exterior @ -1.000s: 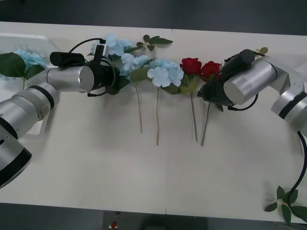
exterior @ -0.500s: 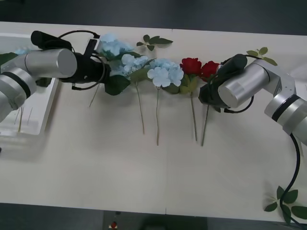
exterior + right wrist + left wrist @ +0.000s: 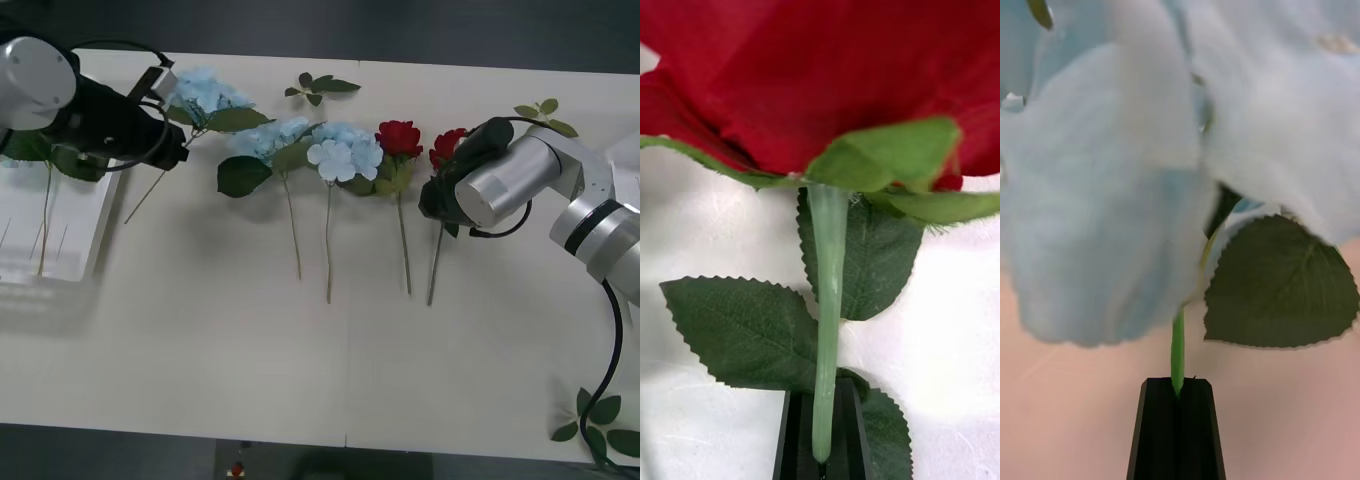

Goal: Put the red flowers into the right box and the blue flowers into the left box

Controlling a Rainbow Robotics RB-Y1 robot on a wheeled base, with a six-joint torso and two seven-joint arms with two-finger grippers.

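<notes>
The blue flower point(image 3: 205, 93) hangs by its thin stem from the left gripper point(image 3: 165, 82), black fingers point(image 3: 1178, 427) pinched tight on it, just short of the left box point(image 3: 60, 262). With that heavy head, it could twist or slip out mid-swing, or the stem could catch the box's rim. Over on the right, the right gripper point(image 3: 440, 180) is clamped on a red flower point(image 3: 447, 146) just under the bloom; its tail end looks low enough to drag across the table point(image 3: 320, 370). Compared to half a second back, the left arm has swung further toward the box, and the right one has the rose shifted a bit toward its side.
</notes>
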